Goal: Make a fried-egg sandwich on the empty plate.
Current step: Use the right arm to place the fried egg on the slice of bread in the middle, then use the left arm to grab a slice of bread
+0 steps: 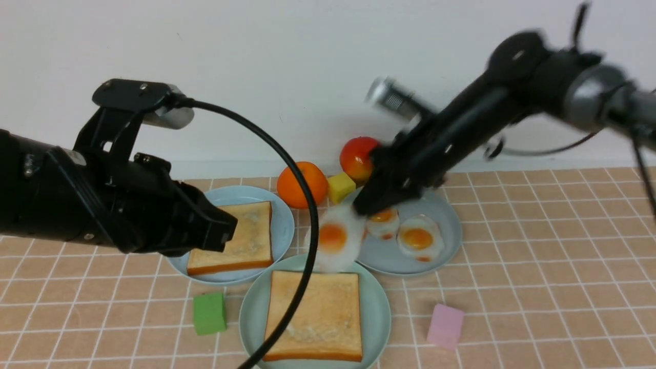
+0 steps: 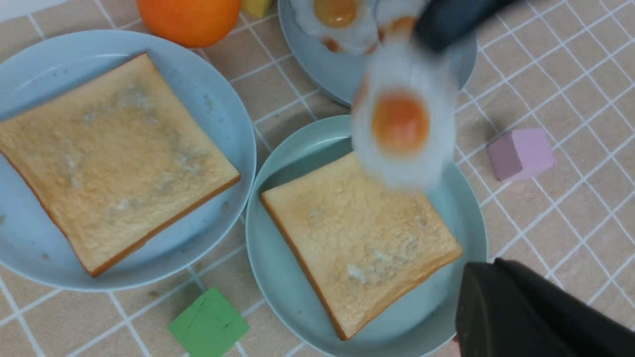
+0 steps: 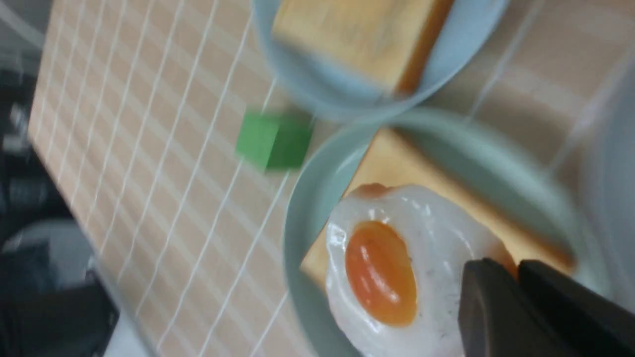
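White, soft-looking and likely light, the 1 fried egg [image 1: 334, 241] hangs over the far rim of the mint-green plate [image 1: 377, 307] and its toast [image 1: 328, 318], the right gripper [image 3: 516, 272] closed on what seems its thin edge.

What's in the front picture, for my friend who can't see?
The right gripper holds a fried egg above the far edge of a mint plate with toast on it. The left gripper hovers by a second toast on a blue plate; two more eggs sit on a third plate behind.
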You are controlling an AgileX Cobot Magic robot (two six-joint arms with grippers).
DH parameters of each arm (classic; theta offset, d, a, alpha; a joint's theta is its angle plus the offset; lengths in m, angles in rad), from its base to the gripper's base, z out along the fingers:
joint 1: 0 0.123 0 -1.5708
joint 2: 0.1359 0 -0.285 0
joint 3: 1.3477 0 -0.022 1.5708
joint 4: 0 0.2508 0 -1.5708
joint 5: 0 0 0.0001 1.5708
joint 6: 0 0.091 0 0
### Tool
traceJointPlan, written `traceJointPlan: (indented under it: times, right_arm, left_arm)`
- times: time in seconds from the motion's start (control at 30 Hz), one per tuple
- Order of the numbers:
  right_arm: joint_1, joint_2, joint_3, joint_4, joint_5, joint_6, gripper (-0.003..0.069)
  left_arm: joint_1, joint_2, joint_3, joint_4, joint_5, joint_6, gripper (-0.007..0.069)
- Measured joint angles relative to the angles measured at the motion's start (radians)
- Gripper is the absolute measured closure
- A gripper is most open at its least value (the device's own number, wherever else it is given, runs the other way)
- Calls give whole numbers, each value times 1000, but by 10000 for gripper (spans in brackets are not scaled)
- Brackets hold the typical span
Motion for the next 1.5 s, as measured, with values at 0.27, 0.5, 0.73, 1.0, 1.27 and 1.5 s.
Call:
traceJointPlan:
  times: [0.27,0.5,0.73,1.0,1.27,1.5]
  right_arm:
    - [56,-1,123,35,-73,-17,603]
    - [69,2,133,41,-118,-17,595]
    - [70,2,133,28,-94,-17,449]
    - [13,-84,132,-98,-74,4,222]
    - [-41,-334,132,-347,-34,142,196]
    - [15,-623,198,-420,-11,183,196]
  left_arm:
    - [0,-1,0,1,1,0,606]
    - [0,-1,0,1,4,0,596]
    - [0,-1,0,1,4,-3,585]
    - [0,29,0,36,-64,-150,570]
    - [62,235,-50,222,-92,-582,528]
    - [200,497,-255,268,26,-704,403]
